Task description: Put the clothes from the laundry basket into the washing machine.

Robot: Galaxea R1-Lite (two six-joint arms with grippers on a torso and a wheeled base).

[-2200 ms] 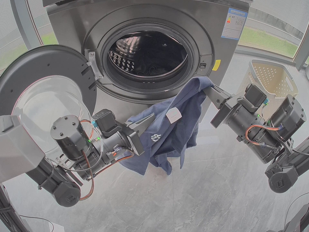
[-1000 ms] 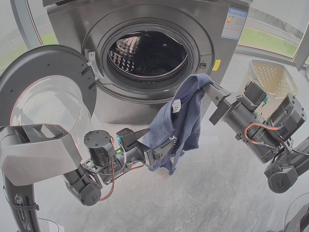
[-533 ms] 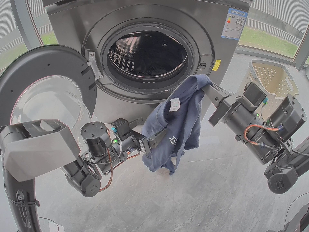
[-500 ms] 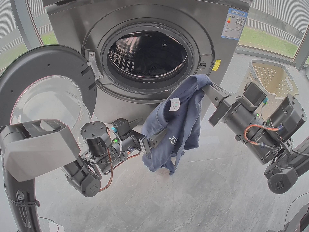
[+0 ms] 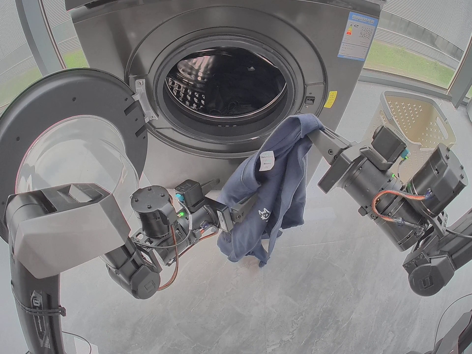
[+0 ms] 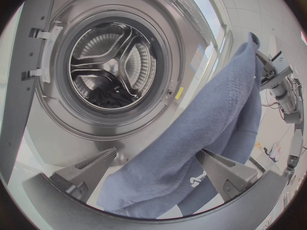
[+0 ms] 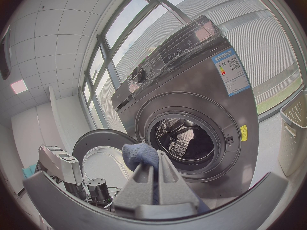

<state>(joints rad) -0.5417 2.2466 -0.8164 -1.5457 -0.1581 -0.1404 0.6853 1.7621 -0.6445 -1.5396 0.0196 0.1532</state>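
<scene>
Washing machine: stood straight ahead of both pincers, with its round mouth gaping just beyond and above the right pincer. Already held a few dark clothes low inside.

Door: swung fully back on the outer side of the left pincer, well off the line to the mouth.

Laundry basket: sat on the floor behind the right pincer.

Blue shirt: hung in the air between the two pincers, below the mouth and short of it. Was gripped at its topmost bunched fold by the right pincer, jaws shut tight on the cloth, with a knob of fabric poking past the tips. Lower down, lay loosely across the left pincer, jaws spread wide and clamping nothing.

White label: dangled from the shirt between the two pincers.

Judged light, soft and limp: bound to sag and swing, never to keep a shape, and not at all breakable. Probably not slippery, being knit cloth. Best held at a gathered fold, as at the right pincer. Worth gathering the hanging lower part with the left pincer too, to keep it from snagging on the mouth or trailing outside.
</scene>
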